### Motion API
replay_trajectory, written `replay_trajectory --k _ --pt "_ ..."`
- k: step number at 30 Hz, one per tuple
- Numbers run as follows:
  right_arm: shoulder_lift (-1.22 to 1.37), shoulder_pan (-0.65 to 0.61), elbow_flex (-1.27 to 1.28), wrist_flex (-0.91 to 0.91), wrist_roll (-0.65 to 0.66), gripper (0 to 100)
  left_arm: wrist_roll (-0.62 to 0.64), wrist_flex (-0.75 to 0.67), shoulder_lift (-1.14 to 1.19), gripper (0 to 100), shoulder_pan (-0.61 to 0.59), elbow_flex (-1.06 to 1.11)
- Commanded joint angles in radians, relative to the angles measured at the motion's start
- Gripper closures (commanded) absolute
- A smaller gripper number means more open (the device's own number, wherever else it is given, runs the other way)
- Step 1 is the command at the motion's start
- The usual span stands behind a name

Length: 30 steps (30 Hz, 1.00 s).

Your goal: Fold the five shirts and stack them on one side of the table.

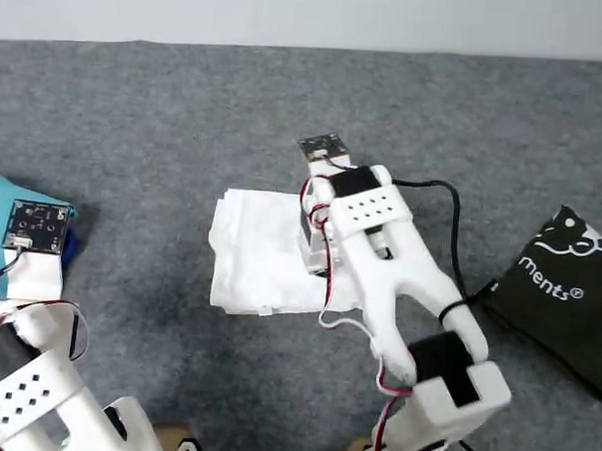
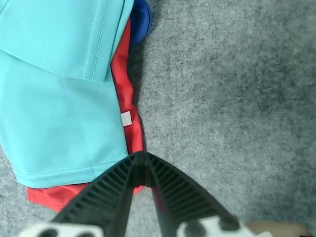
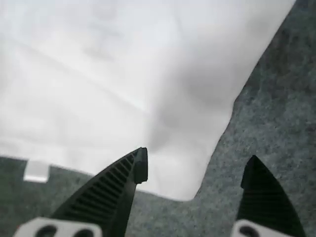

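- My left pincer [image 2: 141,156] is shut tight. The two black tips meet, and I see nothing held between them.
- It hangs over the edge of a pile of folded shirts at the left side of the flat grey fuzzy table [image 1: 186,111].
- The soft teal shirt [image 2: 54,98] lies on top of the pile. It has a little white tag [image 2: 126,118] at its edge.
- A bright red shirt [image 2: 132,133] lies under the teal one and peeks out along its side and at one end.
- A dark blue shirt [image 2: 142,19] sticks out at one corner of the pile, beneath the others.
- I cannot tell if my left pincer touches the red shirt or just floats above it.
- My right pincer [image 3: 197,155] is wide open and has hold of nothing.
- It is above the edge of the folded white shirt [image 1: 260,259], with one tip over the white cloth and the other tip over the grey table.
- The white shirt lies flat in the middle of the table, well apart from the pile.
- My white right arm [image 1: 389,259] stretches over the right side of the white shirt.
- A black shirt with white print [image 1: 558,297] lies at the right side of the table, apart from the white shirt.
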Motion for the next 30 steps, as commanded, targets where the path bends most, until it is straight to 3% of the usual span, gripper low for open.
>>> replay_trajectory --k 1,11,15,19,30 --pt "0.053 0.074 -0.011 -0.048 -0.006 68.9 -0.003 -0.014 -0.009 99 0.000 -0.005" --pt "0.209 0.084 -0.012 -0.061 -0.003 70.9 -0.003 -0.014 -0.011 99 0.000 0.001" --pt "0.209 0.084 -0.012 -0.068 0.021 84.0 -0.003 -0.014 -0.011 99 0.000 0.001" --pt "0.203 0.087 -0.012 -0.056 0.169 99.7 -0.003 -0.014 -0.011 99 0.000 0.002" --pt "0.202 0.091 -0.189 0.217 0.368 98.8 -0.003 -0.014 -0.011 99 0.000 0.002"
